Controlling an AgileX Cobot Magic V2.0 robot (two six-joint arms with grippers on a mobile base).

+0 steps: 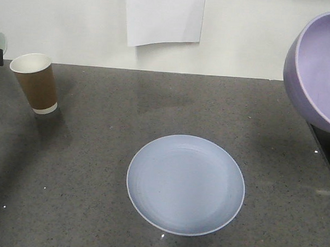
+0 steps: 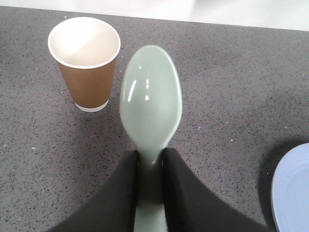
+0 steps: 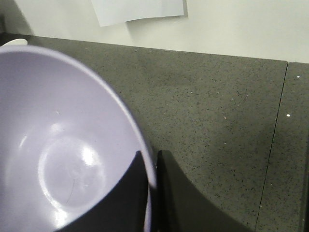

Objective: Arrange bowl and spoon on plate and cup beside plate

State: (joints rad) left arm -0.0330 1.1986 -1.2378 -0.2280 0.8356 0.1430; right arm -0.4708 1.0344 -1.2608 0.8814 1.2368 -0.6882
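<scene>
Left gripper point(image 2: 149, 162), poised above the dark speckled countertop point(image 1: 98, 153), pinches the handle of the pale mint-green plastic spoon point(image 2: 150, 96), head pointing forward, near the upright brown paper cup point(image 2: 87, 63). Right gripper point(image 3: 151, 162) clamps the rim of the small lavender plastic bowl point(image 1: 318, 70), tilted aloft to the right of the round pale blue plate point(image 1: 185, 184).
</scene>
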